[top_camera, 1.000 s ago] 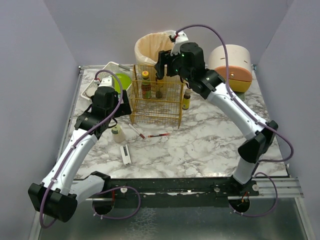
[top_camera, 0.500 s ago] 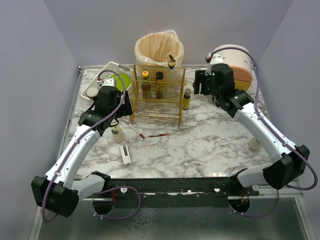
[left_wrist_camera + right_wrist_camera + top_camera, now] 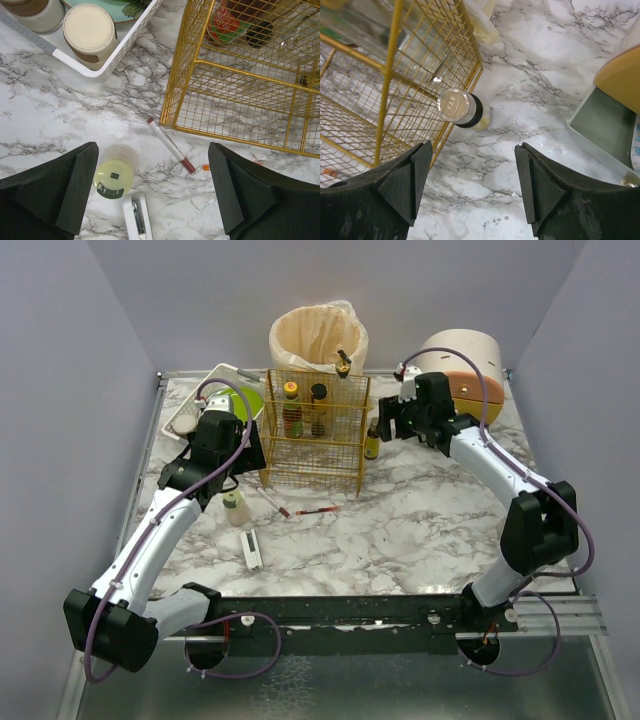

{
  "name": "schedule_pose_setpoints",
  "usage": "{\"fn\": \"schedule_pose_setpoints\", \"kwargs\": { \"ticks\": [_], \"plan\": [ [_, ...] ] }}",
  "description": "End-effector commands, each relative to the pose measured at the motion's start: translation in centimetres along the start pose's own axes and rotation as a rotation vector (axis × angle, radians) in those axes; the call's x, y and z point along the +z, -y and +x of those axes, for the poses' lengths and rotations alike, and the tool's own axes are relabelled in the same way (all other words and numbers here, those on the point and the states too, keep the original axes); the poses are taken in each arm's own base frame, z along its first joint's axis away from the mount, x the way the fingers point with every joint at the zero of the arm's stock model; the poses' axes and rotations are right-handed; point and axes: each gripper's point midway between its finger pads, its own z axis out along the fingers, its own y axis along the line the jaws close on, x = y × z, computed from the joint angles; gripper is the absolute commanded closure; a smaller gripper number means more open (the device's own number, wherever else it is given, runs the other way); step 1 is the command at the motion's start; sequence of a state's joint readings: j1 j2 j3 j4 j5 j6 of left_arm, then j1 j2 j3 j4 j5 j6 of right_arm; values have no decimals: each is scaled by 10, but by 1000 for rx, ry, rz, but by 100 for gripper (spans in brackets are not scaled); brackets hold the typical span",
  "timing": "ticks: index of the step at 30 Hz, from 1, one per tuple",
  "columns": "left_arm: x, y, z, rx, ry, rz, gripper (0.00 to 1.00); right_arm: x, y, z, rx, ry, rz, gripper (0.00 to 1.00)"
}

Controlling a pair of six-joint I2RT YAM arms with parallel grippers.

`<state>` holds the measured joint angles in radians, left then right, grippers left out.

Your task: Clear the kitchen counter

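The kitchen counter (image 3: 420,530) is white marble with grey veins. My left gripper (image 3: 237,470) (image 3: 152,187) is open and empty above it; a small jar with a yellow-green lid (image 3: 114,177) (image 3: 236,508) sits by the left finger. A white pen with a red tip (image 3: 171,151) and a white stapler-like item (image 3: 137,217) (image 3: 252,550) lie between the fingers. My right gripper (image 3: 386,426) (image 3: 472,185) is open and empty, just above a small yellow bottle with a silver cap (image 3: 462,109) (image 3: 372,439) that stands beside the gold wire rack (image 3: 315,435).
The rack holds three bottles (image 3: 291,407), and the dark-and-gold pourer top of a clear one shows at its top back edge. Behind it stands a lined bin (image 3: 318,335). A white dish tray (image 3: 205,390) is back left, a cream-and-orange container (image 3: 462,370) back right. A red pen (image 3: 318,511) lies mid-counter.
My right arm has swung from above the rack and bin out to the right, then down beside the small yellow bottle. The clear bottle's dark-and-gold pourer top now shows where that gripper was. The left arm barely moved.
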<state>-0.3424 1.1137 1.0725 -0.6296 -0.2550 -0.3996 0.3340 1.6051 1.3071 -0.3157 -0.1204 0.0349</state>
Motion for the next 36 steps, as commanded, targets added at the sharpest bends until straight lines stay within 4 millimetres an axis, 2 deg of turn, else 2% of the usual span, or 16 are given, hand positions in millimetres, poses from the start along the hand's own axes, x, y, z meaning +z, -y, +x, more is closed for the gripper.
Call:
{"fn": "schedule_pose_setpoints", "kwargs": {
  "ticks": [1,11,22,30,33,36],
  "plan": [
    [-7,2,-21,-1,59,8,1,20,-4,-24,-63,68,-52,25],
    [-5,4,-19,-11,48,15,1,47,-3,-22,-114,52,-75,26],
    [-3,5,-18,-11,46,19,1,68,-3,-7,-123,-5,-98,40],
    [-3,5,-17,-9,46,18,1,72,-2,-1,-116,-21,-95,56],
    [-3,5,-17,-10,45,20,1,67,1,-8,-118,1,-69,65],
    [-2,4,-16,-10,45,17,1,51,8,-23,-121,41,-17,77]
  ]
}}
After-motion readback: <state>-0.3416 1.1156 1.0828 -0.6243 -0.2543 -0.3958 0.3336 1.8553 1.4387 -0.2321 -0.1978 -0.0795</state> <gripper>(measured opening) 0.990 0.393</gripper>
